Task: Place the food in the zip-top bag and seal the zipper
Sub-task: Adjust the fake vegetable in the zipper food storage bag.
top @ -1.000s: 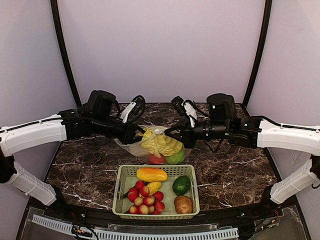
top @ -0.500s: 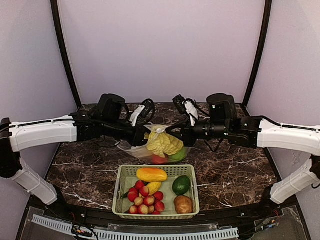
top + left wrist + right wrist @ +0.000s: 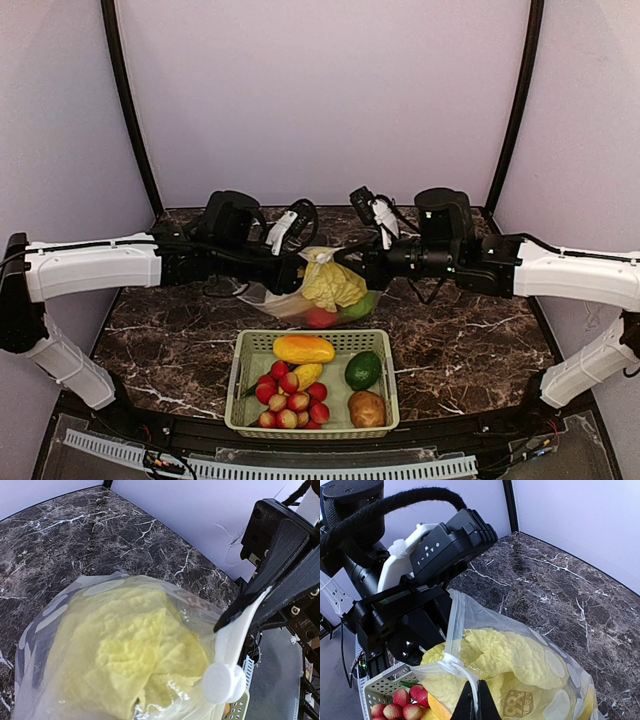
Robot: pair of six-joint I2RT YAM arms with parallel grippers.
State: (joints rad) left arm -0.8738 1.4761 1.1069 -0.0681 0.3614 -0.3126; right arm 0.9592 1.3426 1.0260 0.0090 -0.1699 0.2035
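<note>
The zip-top bag (image 3: 290, 300), clear with white dots, hangs between my two grippers above the marble table. Inside it are the pale yellow napa cabbage (image 3: 336, 283), a red pepper (image 3: 319, 319) and a green apple (image 3: 358, 308). My left gripper (image 3: 298, 272) sits well in from the bag's left mouth edge, shut on the plastic; its own fingertips are hidden in the left wrist view. My right gripper (image 3: 477, 696) is shut on the zipper strip (image 3: 451, 625) just past a white slider (image 3: 448, 662). The left wrist view shows that slider (image 3: 223, 682) close up beside the cabbage (image 3: 135, 655).
A pale green slotted basket (image 3: 241, 352) stands in front of the bag, holding a mango (image 3: 303, 349), an avocado (image 3: 362, 370), a potato (image 3: 366, 408) and several small red fruits (image 3: 291, 395). Purple walls close in the back and sides.
My left arm has travelled right along the bag's mouth toward the right gripper. The bag has bunched narrower between them. The right arm has barely moved.
</note>
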